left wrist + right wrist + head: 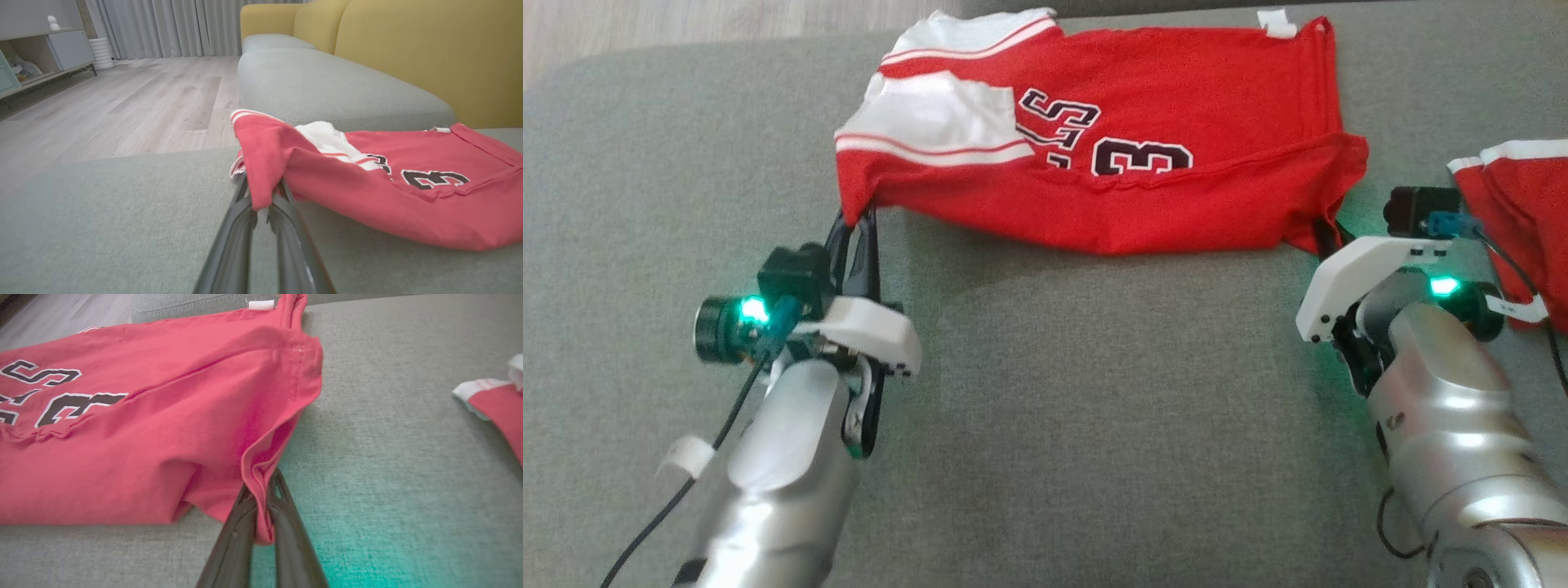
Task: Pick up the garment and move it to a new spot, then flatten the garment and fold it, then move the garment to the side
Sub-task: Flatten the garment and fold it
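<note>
Red garment (1176, 188) spreads across the upper centre of the head view, on the grey cushion (1054, 408). My left gripper (856, 222) clamps its lower-left corner, and my right gripper (1327, 235) its lower-right corner. Left wrist view: my fingers pinch a red fold at frame centre. Right wrist view: my fingers pinch the hem at lower centre; a second garment (500, 406) sits at the right edge.

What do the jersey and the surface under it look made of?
Jersey: thin, soft knit, probably polyester; matte red, it drapes and bunches where gripped. Cushion: coarse woven upholstery, matte grey-green; the weave texture shows.
</note>
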